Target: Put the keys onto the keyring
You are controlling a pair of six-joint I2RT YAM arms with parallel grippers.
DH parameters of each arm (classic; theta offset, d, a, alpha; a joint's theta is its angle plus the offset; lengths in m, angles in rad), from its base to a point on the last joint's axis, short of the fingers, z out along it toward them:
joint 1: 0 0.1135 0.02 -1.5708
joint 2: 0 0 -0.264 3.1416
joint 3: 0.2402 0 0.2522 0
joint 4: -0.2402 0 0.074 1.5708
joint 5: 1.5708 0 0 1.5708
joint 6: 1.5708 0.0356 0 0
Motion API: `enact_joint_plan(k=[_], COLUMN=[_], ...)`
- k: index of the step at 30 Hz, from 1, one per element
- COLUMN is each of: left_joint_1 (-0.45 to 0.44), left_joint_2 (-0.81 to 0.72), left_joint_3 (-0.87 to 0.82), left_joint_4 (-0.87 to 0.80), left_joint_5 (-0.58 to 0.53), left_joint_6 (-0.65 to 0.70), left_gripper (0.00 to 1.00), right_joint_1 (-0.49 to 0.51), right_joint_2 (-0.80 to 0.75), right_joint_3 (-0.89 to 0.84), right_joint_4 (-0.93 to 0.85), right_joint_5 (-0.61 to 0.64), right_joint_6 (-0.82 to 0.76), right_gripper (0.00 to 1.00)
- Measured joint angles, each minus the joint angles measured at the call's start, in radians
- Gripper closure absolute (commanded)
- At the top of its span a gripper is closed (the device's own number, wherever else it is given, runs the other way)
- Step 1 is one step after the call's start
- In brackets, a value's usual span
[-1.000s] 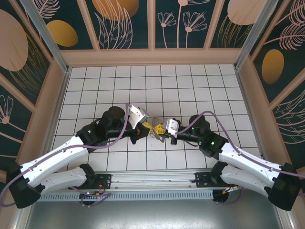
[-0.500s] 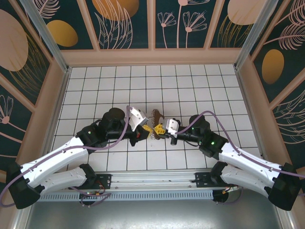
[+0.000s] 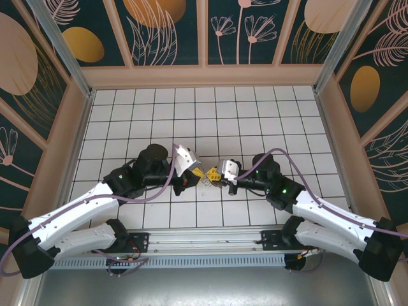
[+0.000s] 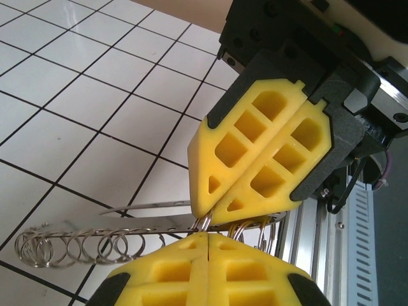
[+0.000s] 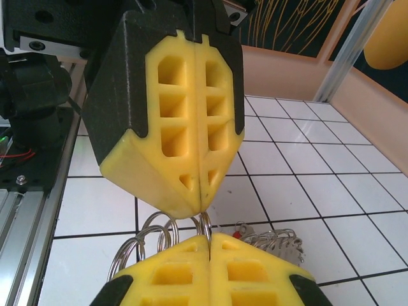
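My left gripper (image 3: 198, 172) and right gripper (image 3: 215, 173) meet tip to tip well above the tiled floor, both shut. Each pinches a thin wire ring (image 4: 205, 223) of the keyring from opposite sides. In the left wrist view, my left gripper (image 4: 207, 234) is at the bottom and the right gripper (image 4: 206, 214) above it. The keyring's silver strip (image 4: 143, 206) carries several wire rings (image 4: 70, 247) trailing left. In the right wrist view, more rings (image 5: 148, 237) hang left of my right gripper (image 5: 209, 237). A tiny red key head (image 5: 236, 234) peeks out behind the fingertips; its blade is hidden.
A white tiled floor (image 3: 210, 115) lies inside peach walls (image 3: 204, 76) with patterned panels. The metal rail (image 3: 204, 239) holding both arm bases runs along the near edge. Purple cables (image 3: 280, 156) loop over both arms.
Half a second ago the brownish keyring loop stuck up behind the fingertips; now it is turned edge-on, still sticking out past the tips. Both grippers stay shut, almost in place.
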Motion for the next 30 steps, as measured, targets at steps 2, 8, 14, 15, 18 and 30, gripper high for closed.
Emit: enact_joint_plan(k=[2, 8, 14, 15, 18, 30], left_joint_1=[0.000, 0.000, -0.013, -0.018, -0.028, -0.028], left_joint_2=[0.006, 0.015, 0.015, 0.015, 0.018, 0.033], left_joint_3=[0.000, 0.003, 0.006, 0.006, 0.006, 0.006], left_joint_4=[-0.003, -0.019, -0.021, -0.021, -0.021, -0.021], left_joint_5=[0.001, 0.001, -0.013, -0.019, -0.034, -0.034], left_joint_6=[0.014, 0.054, 0.096, 0.103, 0.123, 0.185], left_gripper=[1.00, 1.00, 1.00, 1.00, 1.00, 1.00], right_joint_1=[0.000, 0.003, 0.005, 0.005, 0.006, 0.011], right_joint_2=[0.004, 0.016, 0.022, 0.023, 0.028, 0.032], right_joint_3=[0.001, 0.005, 0.020, 0.022, 0.032, 0.046], right_joint_4=[-0.006, -0.014, -0.027, -0.029, -0.037, -0.078], right_joint_5=[0.000, -0.002, -0.006, -0.008, -0.009, 0.000], right_joint_6=[0.000, 0.000, -0.001, -0.001, -0.004, -0.008], right_gripper=[1.00, 1.00, 1.00, 1.00, 1.00, 1.00])
